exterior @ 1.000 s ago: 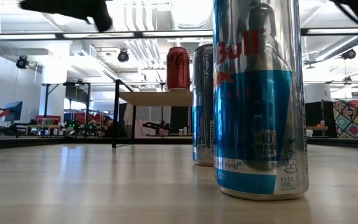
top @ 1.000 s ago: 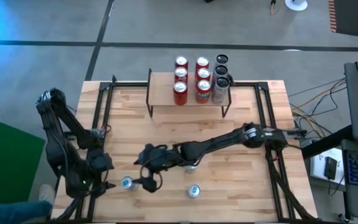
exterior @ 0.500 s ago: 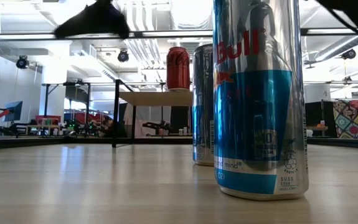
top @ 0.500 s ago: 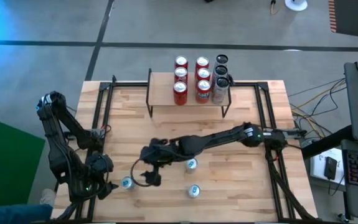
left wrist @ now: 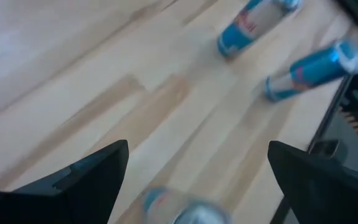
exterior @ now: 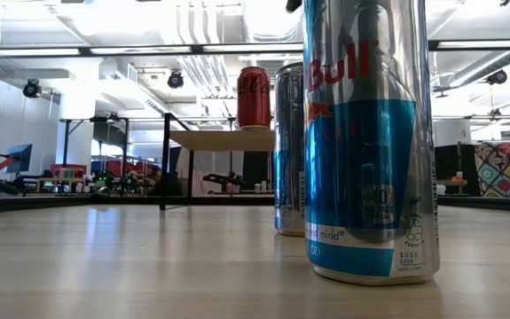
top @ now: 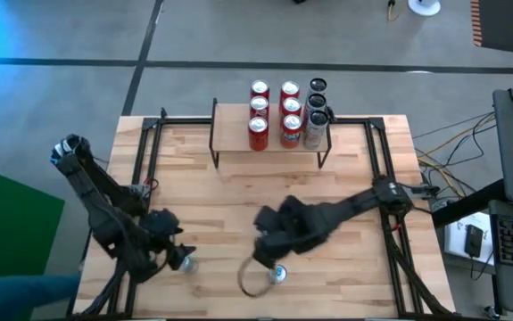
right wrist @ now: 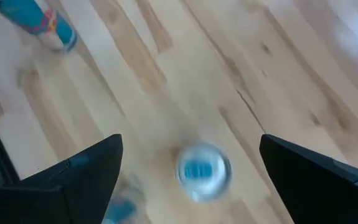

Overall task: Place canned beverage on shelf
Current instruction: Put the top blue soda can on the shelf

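1. The right gripper (top: 272,264) hangs over the near middle of the wooden table (top: 185,201), directly above a blue-and-silver Red Bull can (top: 278,274) that stands upright on the boards.
2. In the right wrist view that can (right wrist: 203,171) shows as a round top with a blue tab, lying in the gap between the two dark fingers (right wrist: 73,174), nearer neither one and touched by neither; the fingers stand wide apart.
3. A second upright can (right wrist: 42,23) shows farther off in the same wrist view, well clear of the gripper.
4. The left gripper (top: 174,252) hangs well above the near-left part of the table, just beside another Red Bull can (top: 187,262); its tips nearly meet the can's rim in the high view.
5. The left wrist view shows its fingers (left wrist: 91,174) spread wide, with the top of that can (left wrist: 185,210) between them at the frame's edge, blurred; contact cannot be told.
6. The shelf (top: 269,140) stands at the far edge of the table, well apart from both grippers, its plank top carrying red cola cans (top: 259,111) in two rows and darker cans (top: 317,114) in a third row on the right.
7. In the low view two Red Bull cans (exterior: 370,142) stand close to the lens, with the shelf (exterior: 228,140) behind them.
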### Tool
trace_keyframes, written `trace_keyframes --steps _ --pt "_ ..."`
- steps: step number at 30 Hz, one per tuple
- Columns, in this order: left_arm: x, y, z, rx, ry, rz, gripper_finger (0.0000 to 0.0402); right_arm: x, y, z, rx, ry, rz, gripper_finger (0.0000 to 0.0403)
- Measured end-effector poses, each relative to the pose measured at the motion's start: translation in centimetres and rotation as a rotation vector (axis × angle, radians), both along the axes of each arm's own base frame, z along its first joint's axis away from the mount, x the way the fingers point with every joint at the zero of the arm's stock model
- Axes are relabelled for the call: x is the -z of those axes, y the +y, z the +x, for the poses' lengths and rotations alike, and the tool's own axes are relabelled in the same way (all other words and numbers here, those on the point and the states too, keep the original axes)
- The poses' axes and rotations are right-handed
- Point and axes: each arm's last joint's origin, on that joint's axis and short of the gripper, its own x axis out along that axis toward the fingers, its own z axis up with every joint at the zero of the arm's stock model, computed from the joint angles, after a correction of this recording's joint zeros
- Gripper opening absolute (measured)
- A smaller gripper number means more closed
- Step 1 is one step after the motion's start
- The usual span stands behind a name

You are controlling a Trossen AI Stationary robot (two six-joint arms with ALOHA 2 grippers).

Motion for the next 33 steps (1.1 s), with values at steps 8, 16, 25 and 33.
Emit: trace_keyframes --steps 8,16,25,33 --pt "-1.4 0.5 4.0 0.038 -0.196 -0.046 0.0371 -2.7 -0.3 -7.3 0.192 -0.121 -0.043 0.0368" --pt "-3.0 0.8 5.3 -0.015 -0.426 0.185 0.0371 -1.6 -1.1 -8.9 0.163 -0.483 0.192 0.0368" --pt "-3.1 2.1 6.3 -0.108 -0.443 0.224 0.0371 0.9 -1.5 -9.4 0.206 -0.646 0.280 0.0368" --pt "-3.2 3.6 7.4 -0.208 -0.462 0.189 0.0371 3.2 -1.5 -9.1 0.220 -0.570 0.202 0.0368"
